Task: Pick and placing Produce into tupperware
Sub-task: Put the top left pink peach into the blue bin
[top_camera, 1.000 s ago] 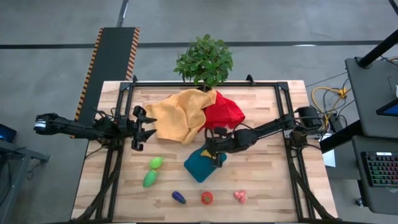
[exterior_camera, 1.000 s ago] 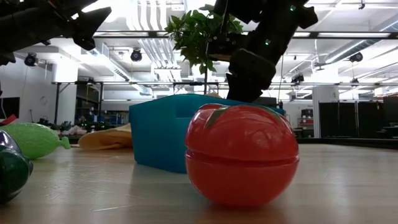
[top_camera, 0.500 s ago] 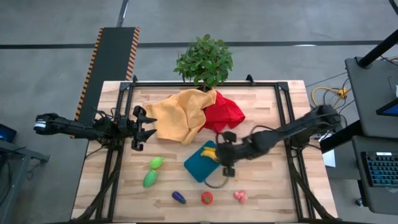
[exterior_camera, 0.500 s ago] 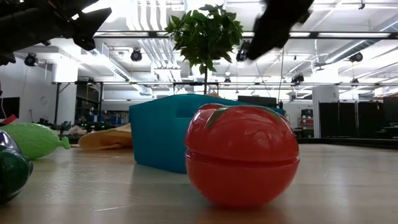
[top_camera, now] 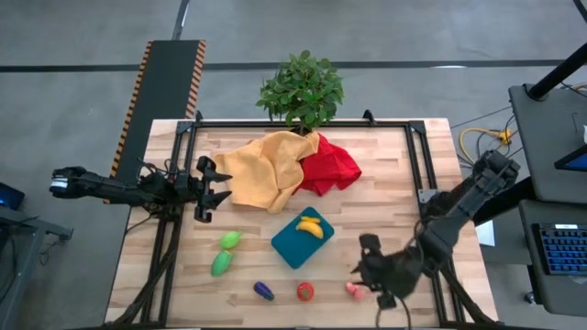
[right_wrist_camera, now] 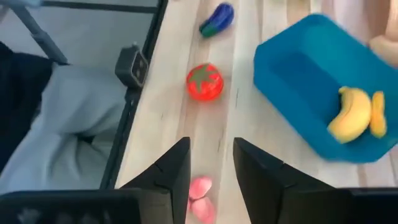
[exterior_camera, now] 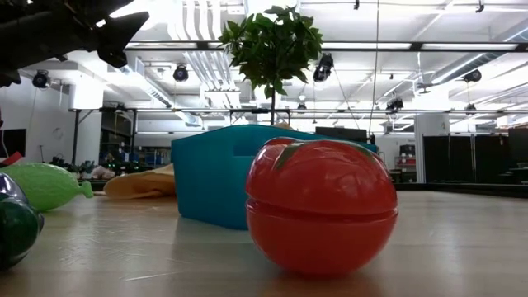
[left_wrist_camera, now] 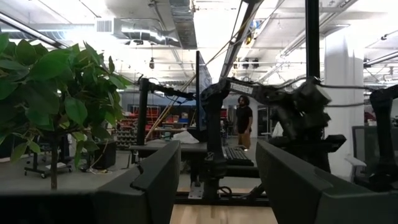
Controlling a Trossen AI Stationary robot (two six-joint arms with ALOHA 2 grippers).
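Tub (top_camera: 295, 241) sits mid-table with the banana (top_camera: 309, 225) and a small orange piece (right_wrist_camera: 377, 114) inside. At its 9 o'clock lie two green pieces (top_camera: 225, 253); eggplant (top_camera: 263, 291), tomato (top_camera: 304, 291) and berry (top_camera: 353, 290) line the table's 6 o'clock edge. My right gripper (right_wrist_camera: 210, 168) hovers over the berry, fingers part open, holding nothing. My left gripper (top_camera: 217, 188) waits at the 9 o'clock side, part open, empty. Yellow cloth (top_camera: 261, 170), red cloth (top_camera: 332, 165), plant (top_camera: 301, 90) at 12.
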